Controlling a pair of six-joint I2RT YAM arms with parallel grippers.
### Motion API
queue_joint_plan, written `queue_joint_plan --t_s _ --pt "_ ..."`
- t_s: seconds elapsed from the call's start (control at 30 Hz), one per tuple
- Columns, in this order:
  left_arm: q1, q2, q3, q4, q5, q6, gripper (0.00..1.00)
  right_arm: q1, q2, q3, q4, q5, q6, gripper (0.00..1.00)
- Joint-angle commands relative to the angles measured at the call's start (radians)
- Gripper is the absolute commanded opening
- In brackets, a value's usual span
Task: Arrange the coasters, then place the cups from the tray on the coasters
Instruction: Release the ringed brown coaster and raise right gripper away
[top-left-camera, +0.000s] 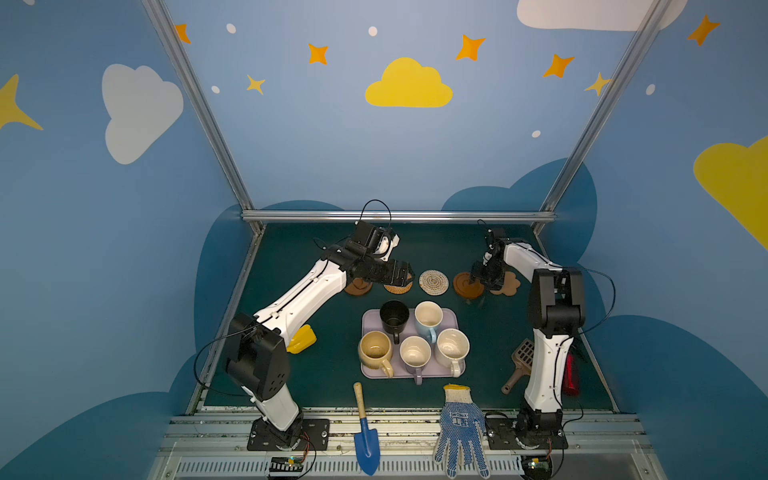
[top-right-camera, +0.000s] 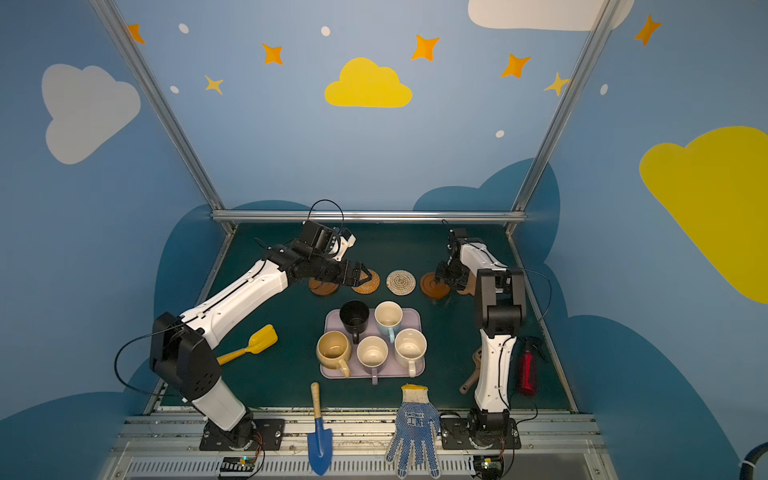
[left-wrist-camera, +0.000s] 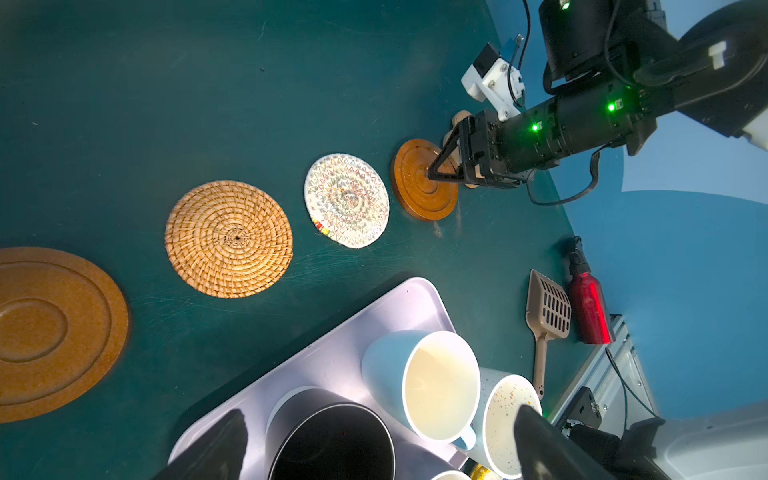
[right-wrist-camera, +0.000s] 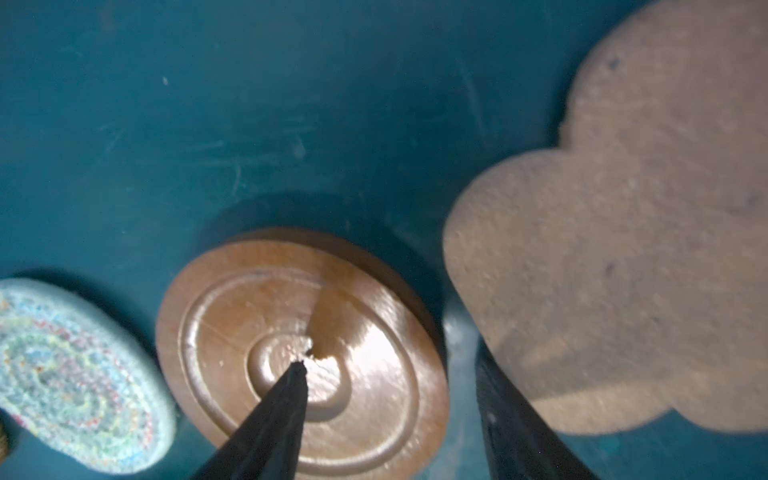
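Right wrist view puts my right gripper (right-wrist-camera: 390, 361) over a wooden coaster (right-wrist-camera: 232, 332) lying flat on the tabletop (right-wrist-camera: 291, 124). The fingers (right-wrist-camera: 270, 424) are parted, one tip at its centre ring, its mate in the gap beside the cloud-shaped coaster (right-wrist-camera: 623, 228), gripping nothing. I judge this a release. I'd lift straight up, so neither tip drags the wooden coaster or nudges its neighbour. The left gripper (top-right-camera: 361, 276) hangs wide open above the orange rattan coaster (left-wrist-camera: 228, 239). All five cups (top-left-camera: 415, 353) stand on the tray (left-wrist-camera: 332, 345), near the coaster row.
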Motion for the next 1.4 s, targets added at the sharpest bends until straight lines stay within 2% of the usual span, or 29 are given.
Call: queue_joint_plan --t_s 0.0,0.13,0.27,0.47,0.63,0.93,1.37 --pt "0.004 -0.022 0.009 0.010 0.019 -0.003 1.00 -0.010 -0.113 -0.043 0.027 -0.029 -0.002 0.65" --pt "0.004 -0.030 0.014 0.008 0.019 -0.003 1.00 -0.019 -0.168 -0.077 0.025 -0.034 -0.007 0.65" --pt "0.004 -0.037 0.013 0.009 0.026 -0.014 1.00 -0.055 -0.174 -0.083 0.008 0.026 -0.023 0.62" --pt "0.004 -0.050 -0.003 0.008 0.027 -0.014 1.00 -0.114 -0.095 -0.019 -0.029 0.033 -0.056 0.46" --pt "0.004 -0.055 -0.011 0.009 0.024 -0.017 1.00 -0.109 -0.056 0.020 -0.066 0.097 -0.102 0.54" --pt "0.004 -0.037 -0.013 0.022 0.042 -0.022 1.00 -0.080 0.000 0.054 -0.104 0.114 -0.164 0.52" --pt "0.004 -0.048 -0.013 0.014 0.034 -0.016 1.00 -0.069 0.049 0.048 -0.099 0.165 -0.162 0.53"
